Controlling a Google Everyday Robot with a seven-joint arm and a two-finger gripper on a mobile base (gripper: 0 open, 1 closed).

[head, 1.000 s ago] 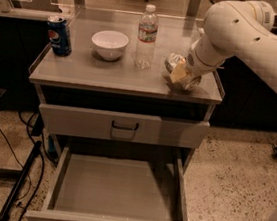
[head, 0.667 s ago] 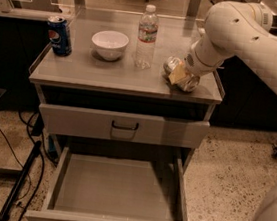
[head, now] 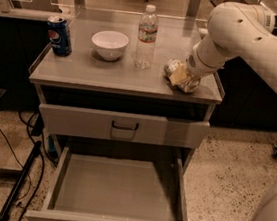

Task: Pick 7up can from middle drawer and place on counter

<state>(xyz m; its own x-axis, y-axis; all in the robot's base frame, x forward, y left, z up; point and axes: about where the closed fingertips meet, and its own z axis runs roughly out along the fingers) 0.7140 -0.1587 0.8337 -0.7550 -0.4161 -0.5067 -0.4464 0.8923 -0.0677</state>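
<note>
The 7up can [head: 172,68], silvery and dented, is at the right end of the counter [head: 103,73], tilted and low over the top or resting on it. My gripper [head: 182,77] comes down from the big white arm on the right and is opening on the can, with its yellowish fingers [head: 179,76] around it. The middle drawer [head: 119,188] is pulled wide open below, and its flat grey floor is bare.
On the counter stand a blue Pepsi can [head: 59,35] at the left, a white bowl [head: 109,44] and a clear water bottle [head: 147,30] just left of the gripper. The upper drawer front with its black loop handle [head: 125,126] is closed. Cables [head: 18,183] lie on the floor at the left.
</note>
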